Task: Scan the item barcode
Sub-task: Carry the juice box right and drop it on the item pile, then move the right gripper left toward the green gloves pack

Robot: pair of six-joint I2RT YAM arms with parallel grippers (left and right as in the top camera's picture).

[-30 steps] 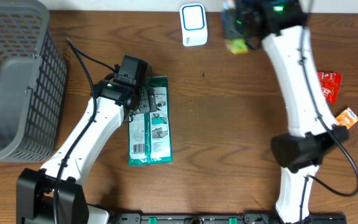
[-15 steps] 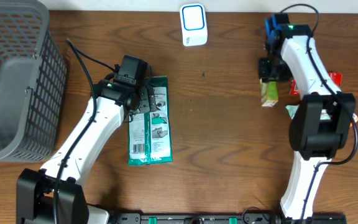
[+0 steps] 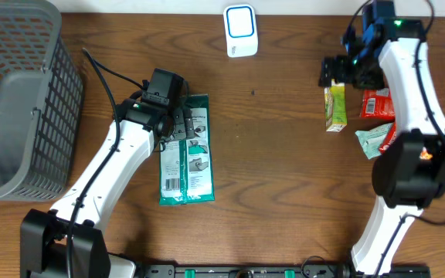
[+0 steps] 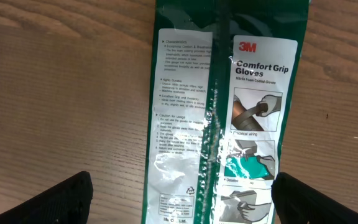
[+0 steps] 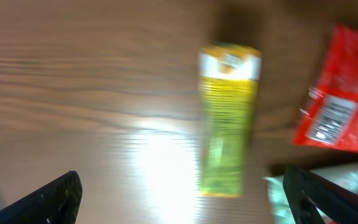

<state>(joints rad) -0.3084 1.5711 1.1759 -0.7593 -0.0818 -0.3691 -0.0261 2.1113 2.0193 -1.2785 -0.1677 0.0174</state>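
Two arms in view. How is the left one posed?
— It rises from the near-left corner of the bench [image 3: 284, 154] and slants toward the far edge, wrist bent down over the far end of the green glove packet [image 3: 186, 158]. The left tool [image 4: 182, 202] is spread wide, a finger on either side of the packet, grasping nothing.
— And the right arm?
— Its elbow folds near the right edge. The long link then reaches up to the far edge, and the wrist turns back toward the middle. The right tool [image 3: 344, 73] hangs over a yellow-green carton [image 3: 335, 106], released. The wrist view is blurred, but both fingers stand clear and the carton lies flat on the wood.
— Where is the scanner?
— The white scanner [image 3: 239, 29] stands at the middle of the far edge, well apart from packet and carton alike. A red packet [image 3: 378, 103] lies just beside the carton, toward the right edge.
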